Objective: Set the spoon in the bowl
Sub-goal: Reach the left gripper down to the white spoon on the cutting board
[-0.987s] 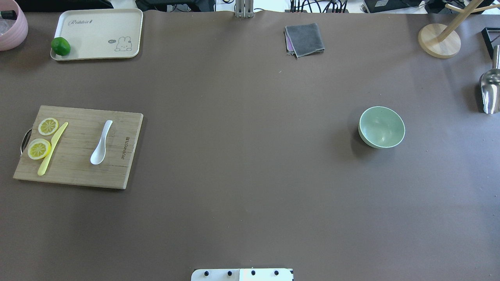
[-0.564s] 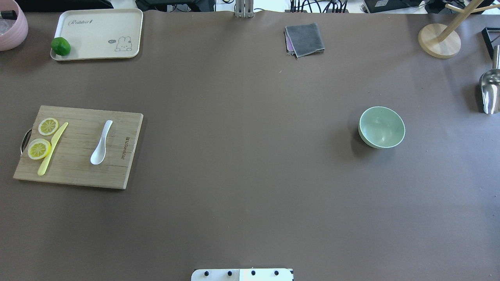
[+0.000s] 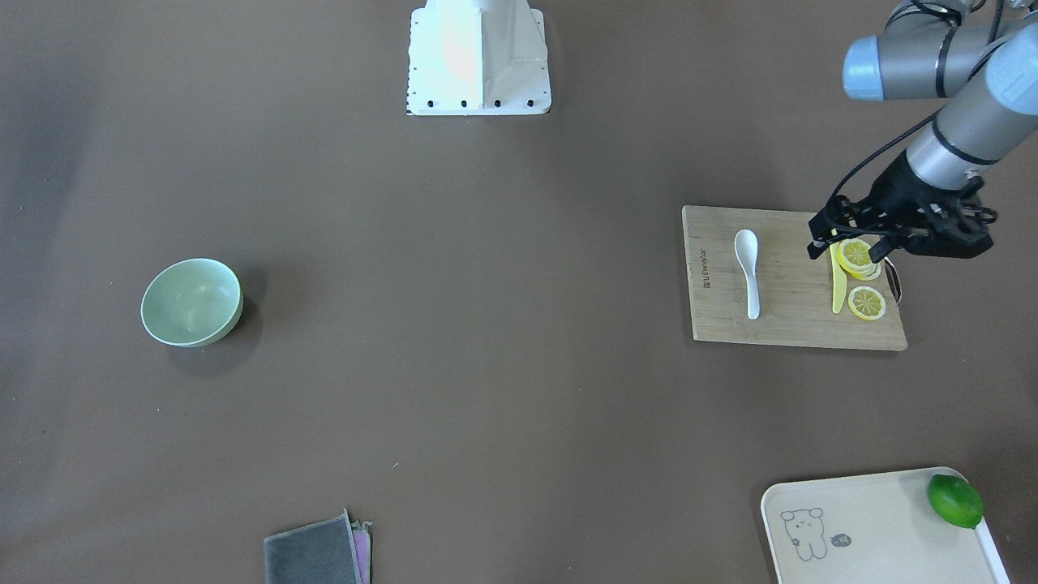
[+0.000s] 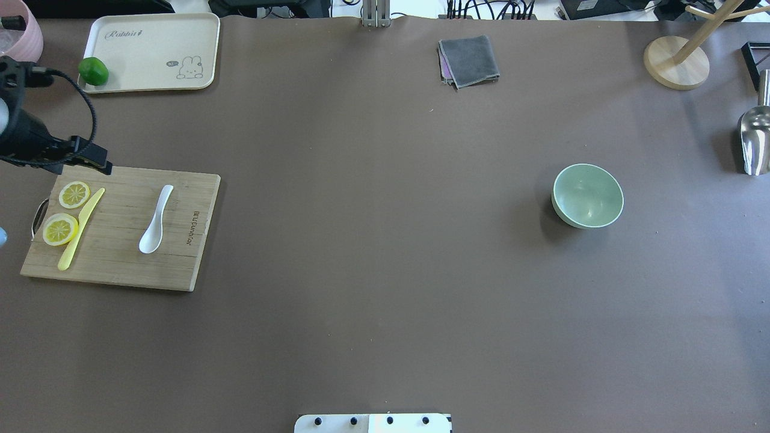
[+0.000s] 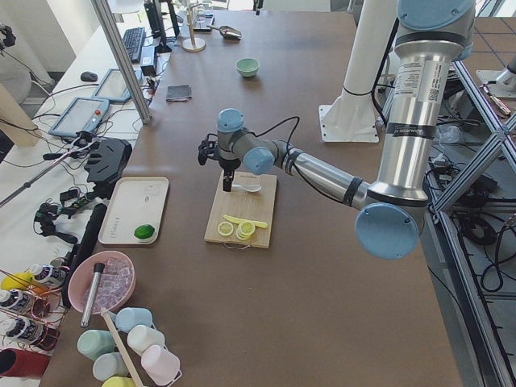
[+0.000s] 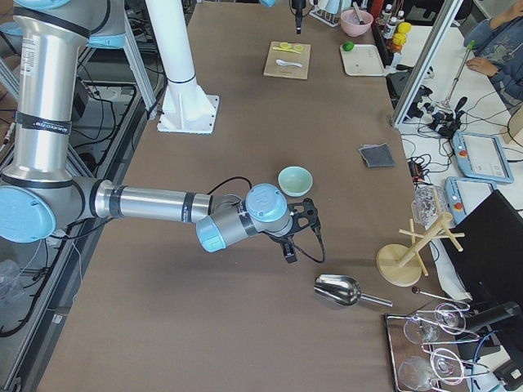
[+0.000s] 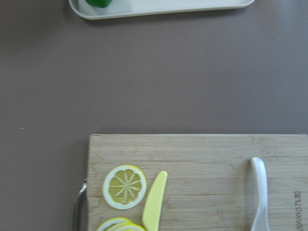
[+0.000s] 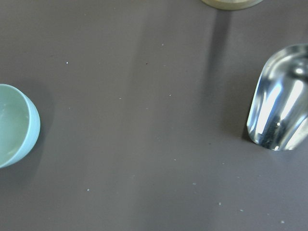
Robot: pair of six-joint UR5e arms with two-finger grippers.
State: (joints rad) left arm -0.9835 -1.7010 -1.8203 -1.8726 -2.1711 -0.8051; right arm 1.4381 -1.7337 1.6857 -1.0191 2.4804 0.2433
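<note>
— Left gripper [image 3: 847, 250]?
— Its jaws stand apart and hold nothing; it hangs over the cutting board [image 3: 799, 328], at the end with the lemon slices [image 4: 74, 194].
— Right gripper [image 6: 291, 249]?
— It is near the bowl [image 4: 588, 196]; whether its jaws are open or shut cannot be told.
— The spoon [image 4: 155, 219]?
— It lies untouched on the board, well apart from the bowl.

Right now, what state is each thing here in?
White ceramic soup spoon: lying flat on the wooden cutting board, untouched.
Pale green round bowl: upright, empty.
Left gripper: open, empty, hovering at the board's edge.
Right gripper: beside the bowl; open or shut unclear.
Slim yellow plastic knife: flat on the board.
Grey cloth: folded.
Shiny steel scoop: lying on the table.
</note>
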